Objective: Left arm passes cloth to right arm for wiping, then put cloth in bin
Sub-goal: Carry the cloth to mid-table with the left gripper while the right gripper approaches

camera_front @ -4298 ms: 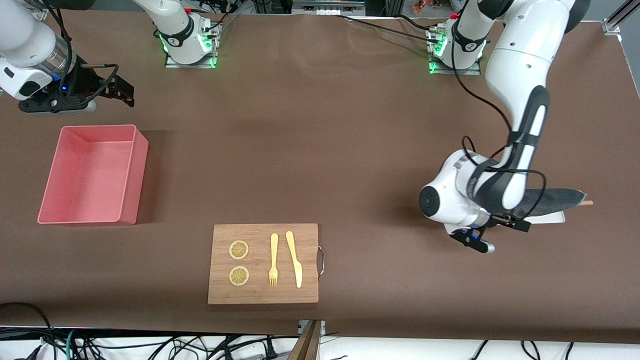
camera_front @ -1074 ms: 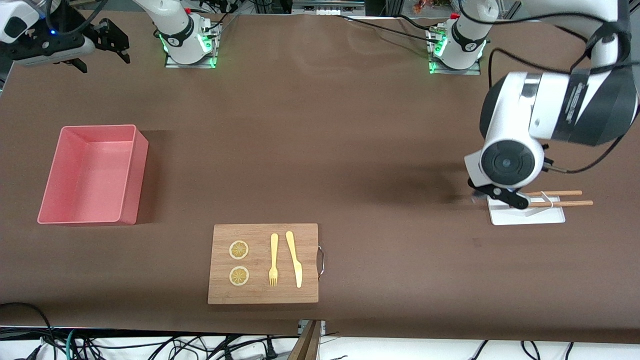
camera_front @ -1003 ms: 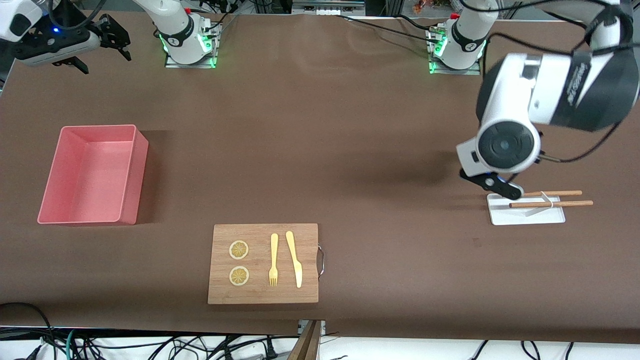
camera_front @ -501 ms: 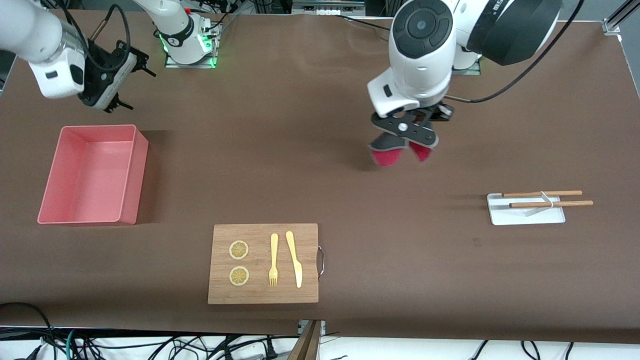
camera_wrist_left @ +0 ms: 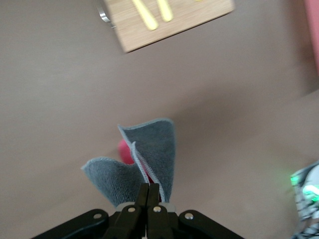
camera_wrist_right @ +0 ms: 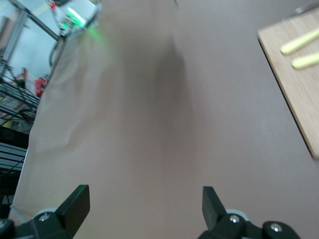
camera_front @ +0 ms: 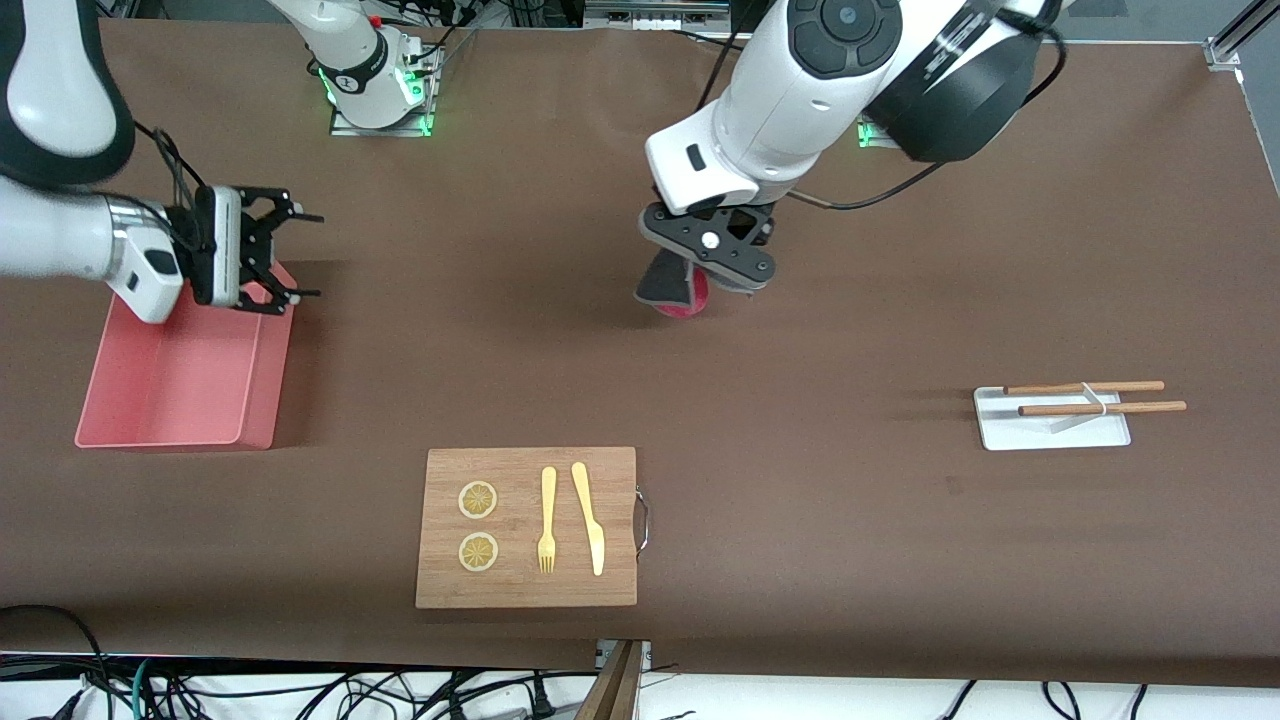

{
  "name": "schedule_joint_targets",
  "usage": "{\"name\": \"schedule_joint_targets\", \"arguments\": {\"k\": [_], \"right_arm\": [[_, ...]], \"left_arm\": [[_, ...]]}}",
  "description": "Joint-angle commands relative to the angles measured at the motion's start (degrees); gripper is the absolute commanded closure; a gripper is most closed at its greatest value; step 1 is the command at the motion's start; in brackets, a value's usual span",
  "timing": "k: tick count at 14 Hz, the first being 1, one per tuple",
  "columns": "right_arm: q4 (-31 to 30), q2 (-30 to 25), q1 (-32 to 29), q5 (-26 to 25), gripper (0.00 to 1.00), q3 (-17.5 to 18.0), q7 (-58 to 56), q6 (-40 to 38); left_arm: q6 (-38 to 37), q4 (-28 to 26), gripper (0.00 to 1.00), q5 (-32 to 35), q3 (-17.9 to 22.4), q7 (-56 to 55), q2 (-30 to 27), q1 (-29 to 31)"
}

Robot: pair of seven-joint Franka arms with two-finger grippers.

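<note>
We see the cloth [camera_front: 672, 290] hanging in folds, dark grey and felt-like on its outer faces with a pale stitched edge, and red-pink showing at its lower fold. It is up in the air over the bare brown table [camera_front: 900, 560], about midway between the two arms' ends.

We find the pink bin [camera_front: 170, 385] at the right arm's end of the table. A wooden cutting board [camera_front: 527, 527] carrying two lemon slices [camera_front: 478, 526], a fork [camera_front: 547, 520] and a knife [camera_front: 589, 517] lies nearer the front camera. A white tray [camera_front: 1050, 430] with two chopsticks [camera_front: 1095, 397] sits toward the left arm's end. Nothing lies between the cloth and the bin.

The left gripper [camera_front: 712, 262] has its fingers pressed together on the cloth's top edge. The right gripper [camera_front: 290, 248] hovers over the bin's corner, fingers spread wide, holding nothing.
</note>
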Motion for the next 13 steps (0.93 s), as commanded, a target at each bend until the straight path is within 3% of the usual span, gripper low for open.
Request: {"name": "schedule_joint_targets", "arguments": {"k": [1,6,13], "right_arm": [[2.09,6.65,-1.0,6.28,0.0,0.52,-8.45,-0.7],[1.38,17.65,0.4,22.09,0.0,1.74,-17.34,2.54],[-1.43,19.95,14.62,46.08,0.0,2.62,-27.19,13.61]], "left_arm": [[4.0,0.95,1.0,-2.16,0.9,-1.29,0.91,-2.12],[5.77,0.43,1.0,-4.45,0.99,-1.55,0.74,-1.95],[5.85,1.39,1.0,-4.71,0.55,-5.86,0.21,-4.23]]}}
